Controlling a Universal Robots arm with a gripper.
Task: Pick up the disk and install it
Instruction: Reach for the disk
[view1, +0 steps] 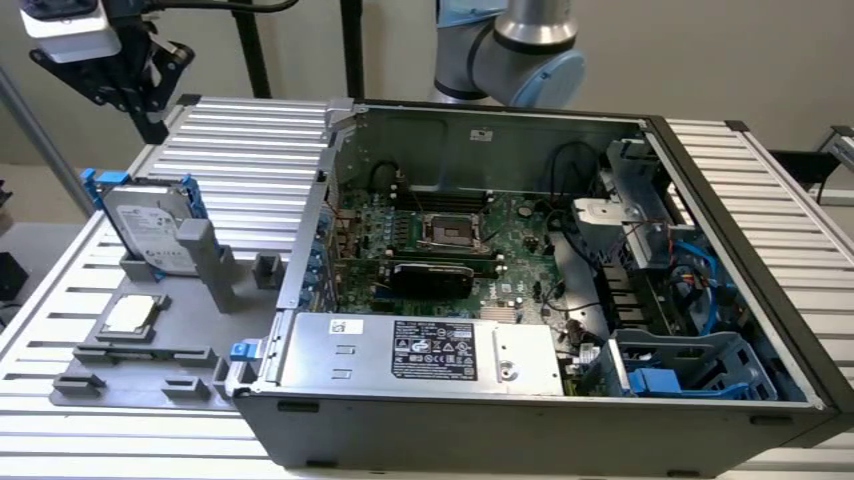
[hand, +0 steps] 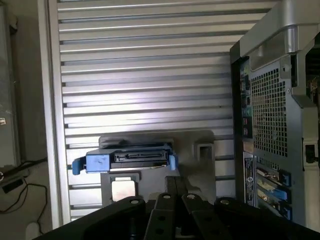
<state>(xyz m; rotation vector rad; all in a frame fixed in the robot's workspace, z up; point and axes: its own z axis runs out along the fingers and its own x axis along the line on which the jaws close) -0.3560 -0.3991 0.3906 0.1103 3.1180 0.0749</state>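
Task barely begun: the disk (view1: 142, 225) stands on edge in its grey holder (view1: 200, 262) on the counter (view1: 254, 150), beside the open case (view1: 534, 425), while the jaws hang clear of it, pressed together and empty, with pickup and installation both left to do

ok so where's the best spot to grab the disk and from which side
The disk stands on edge in the grey stand, lower part covered, blue rails along its sides. So probably pinch its free upper end across the flat faces, coming down from above.
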